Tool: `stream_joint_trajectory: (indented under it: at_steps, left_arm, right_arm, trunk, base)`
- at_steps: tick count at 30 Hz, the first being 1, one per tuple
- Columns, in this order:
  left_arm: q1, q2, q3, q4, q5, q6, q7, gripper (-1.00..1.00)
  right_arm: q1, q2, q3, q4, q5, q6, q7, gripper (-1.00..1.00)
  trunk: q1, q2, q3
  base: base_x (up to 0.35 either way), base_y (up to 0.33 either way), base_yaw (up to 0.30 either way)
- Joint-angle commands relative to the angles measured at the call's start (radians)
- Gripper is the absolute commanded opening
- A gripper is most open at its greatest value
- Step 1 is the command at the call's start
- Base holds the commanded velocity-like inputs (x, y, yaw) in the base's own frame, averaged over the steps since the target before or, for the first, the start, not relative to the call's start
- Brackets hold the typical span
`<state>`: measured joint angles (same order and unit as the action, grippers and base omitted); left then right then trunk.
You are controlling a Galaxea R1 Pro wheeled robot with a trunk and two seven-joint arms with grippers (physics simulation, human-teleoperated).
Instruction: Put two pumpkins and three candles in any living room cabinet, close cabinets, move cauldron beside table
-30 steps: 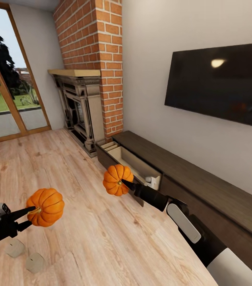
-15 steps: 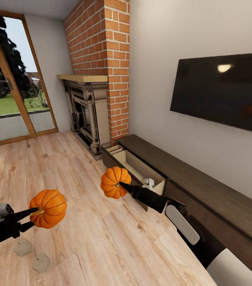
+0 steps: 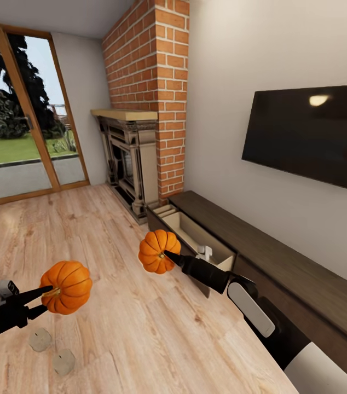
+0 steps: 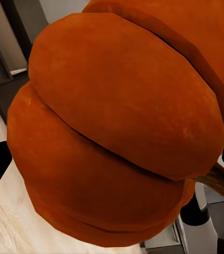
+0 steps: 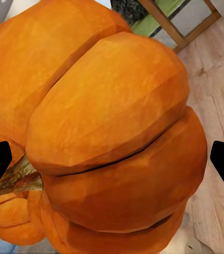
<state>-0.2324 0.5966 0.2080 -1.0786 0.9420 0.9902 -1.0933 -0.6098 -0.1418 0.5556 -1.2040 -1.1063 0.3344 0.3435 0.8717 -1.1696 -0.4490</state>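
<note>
Pumpkins hung from both grippers above the plank floor (image 3: 113,246), by the long dark cabinet (image 3: 283,257).

That cabinet ran lengthwise along the wall under the TV (image 3: 310,134), its end drawer (image 3: 198,238) by the brick fireplace (image 3: 132,164) pulled out and showing a pale inside. One pumpkin (image 3: 159,251) sat pinched in the right gripper (image 3: 168,255) just in front of that drawer, its stem pointing back at the fingers. The other pumpkin (image 3: 66,287) was pinched in the left gripper (image 3: 46,298), well apart from the cabinet, stem likewise toward the gripper. Two stubby candles (image 3: 40,339) stood upright on the floor beneath the left arm, near each other.
</note>
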Motion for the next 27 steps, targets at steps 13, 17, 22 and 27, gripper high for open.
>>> stream_joint_trajectory:
  at_steps: [13, 17, 22, 27]
  left_arm:
    - [-0.001, 0.0, 0.0, 0.001, 0.001, 0.004, -0.008, -1.0]
    - [-0.001, 0.0, 0.0, 0.0, 0.0, 0.004, -0.008, -1.0]
    - [-0.001, 0.0, 0.0, 0.0, -0.001, 0.004, -0.008, -1.0]
    - [-0.001, 0.0, -0.001, 0.0, -0.002, 0.004, -0.008, -1.0]
  right_arm:
    - [-0.001, -0.001, 0.001, -0.001, -0.008, 0.004, 0.0, -1.0]
    - [-0.001, -0.001, 0.001, -0.001, -0.008, 0.004, 0.0, -1.0]
    - [-0.001, -0.001, 0.001, 0.0, -0.009, 0.003, 0.0, -1.0]
    - [-0.001, -0.001, 0.001, -0.001, -0.009, 0.003, 0.0, -1.0]
  trunk:
    - [-0.004, 0.007, 0.022]
    - [-0.004, 0.007, 0.028]
    - [-0.004, 0.007, 0.035]
    - [-0.004, 0.007, 0.037]
  base:
    - [0.05, 0.0, 0.109]
    - [0.311, 0.0, 0.109]
    - [0.331, 0.0, 0.11]
    - [0.332, -0.052, 0.033]
